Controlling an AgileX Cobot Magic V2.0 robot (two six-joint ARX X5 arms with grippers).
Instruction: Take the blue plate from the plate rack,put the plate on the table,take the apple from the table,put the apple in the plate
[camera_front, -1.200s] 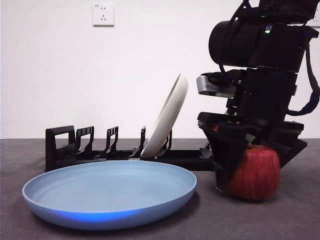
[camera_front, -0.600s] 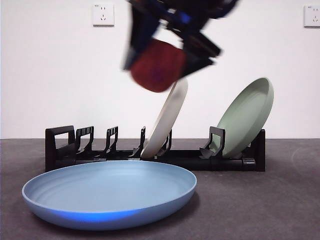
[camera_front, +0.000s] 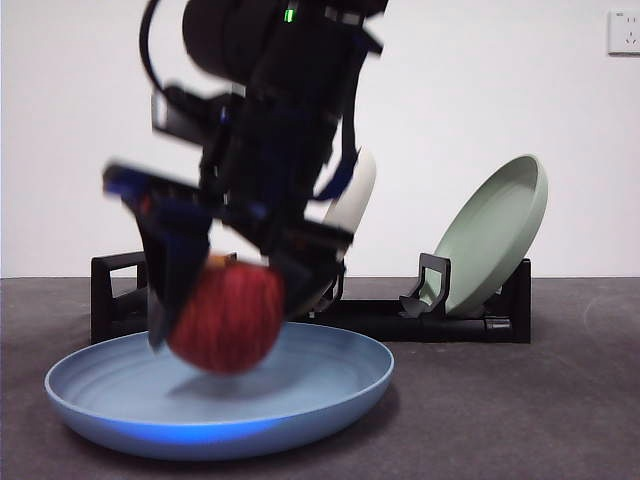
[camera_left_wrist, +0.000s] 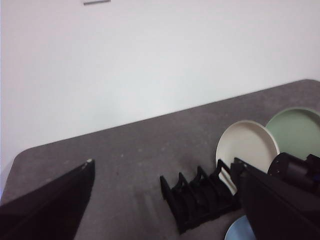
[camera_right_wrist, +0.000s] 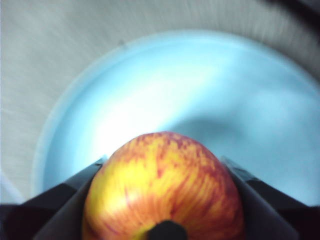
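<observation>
The blue plate lies flat on the dark grey table in front of the black plate rack. My right gripper is shut on the red apple and holds it just above the plate's middle. In the right wrist view the apple sits between the jaws with the blue plate below it. My left gripper is open and empty, raised high; its view shows the rack and an edge of the blue plate.
A cream-white plate leans in the rack's middle, mostly behind the arm. A sage-green plate leans at the rack's right end. Both show in the left wrist view, cream-white and green.
My right gripper lifted the apple from the table at the right, carried it high to the left, and has come down with it over the blue plate.
</observation>
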